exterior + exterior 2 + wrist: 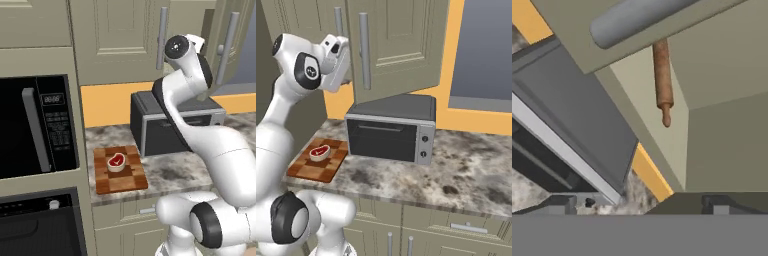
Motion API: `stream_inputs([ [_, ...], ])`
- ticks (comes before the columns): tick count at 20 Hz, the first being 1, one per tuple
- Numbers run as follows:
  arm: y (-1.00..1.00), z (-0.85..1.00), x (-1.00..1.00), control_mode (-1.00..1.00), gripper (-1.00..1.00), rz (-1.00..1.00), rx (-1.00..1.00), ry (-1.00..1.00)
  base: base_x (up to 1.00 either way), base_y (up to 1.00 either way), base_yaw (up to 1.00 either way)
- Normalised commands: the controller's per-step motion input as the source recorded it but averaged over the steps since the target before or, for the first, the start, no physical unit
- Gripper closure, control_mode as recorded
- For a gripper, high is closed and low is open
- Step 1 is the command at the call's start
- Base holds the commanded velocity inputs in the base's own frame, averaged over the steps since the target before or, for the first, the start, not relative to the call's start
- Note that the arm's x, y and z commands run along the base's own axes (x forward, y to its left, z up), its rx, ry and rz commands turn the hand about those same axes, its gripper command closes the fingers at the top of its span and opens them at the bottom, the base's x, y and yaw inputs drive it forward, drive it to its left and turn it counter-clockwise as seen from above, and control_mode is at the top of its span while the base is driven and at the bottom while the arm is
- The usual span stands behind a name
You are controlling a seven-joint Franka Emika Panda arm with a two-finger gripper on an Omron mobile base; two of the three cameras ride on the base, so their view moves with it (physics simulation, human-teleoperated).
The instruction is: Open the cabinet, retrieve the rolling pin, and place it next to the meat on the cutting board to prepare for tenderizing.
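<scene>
I'm looking along the gripper [641, 205] in the hand view, and its two dark fingertips [561, 204] are standing spread wide apart at the bottom of the view, with nothing between them. Ahead of the gripper the cabinet [401, 45] is standing open, its door swung out, and the silver bar handle [637, 17] is crossing the hand view just above the opening. Beyond that handle, well inside the cabinet, the rolling pin [662, 75] is lying on the pale shelf floor with one knobbed end pointing back toward the gripper; its far end is hiding behind the handle, so I can't tell how it is resting there. Below the gripper and off to one side, the dark toaster oven [392, 129] is sitting on the marble counter [471, 170] under the open door. In the base views the hand is hovering up at the free side edge of the door, though the wrist is blocking the fingers there. Far below the gripper, the cutting board [120, 172] is lying on the counter just beside the toaster oven, and the meat [116, 161] is sitting on it near the middle. A black microwave [35, 125] is filling the wall to the left of the board.
</scene>
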Motion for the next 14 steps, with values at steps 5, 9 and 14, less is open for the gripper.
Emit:
stream_inputs([
  [5, -0.41, -0.11, -0.92, -1.00, -1.00, -0.03, 0.00, -0.05, 0.00, 0.00, 0.00],
  [9, -0.45, -0.11, -1.00, -1.00, -1.00, -0.05, 0.00, -0.05, 0.00, 0.00, 0.00],
  [14, -0.56, -0.06, -0.80, -1.00, -1.00, -0.06, 0.01, -0.01, 0.00, 0.00, 0.00],
])
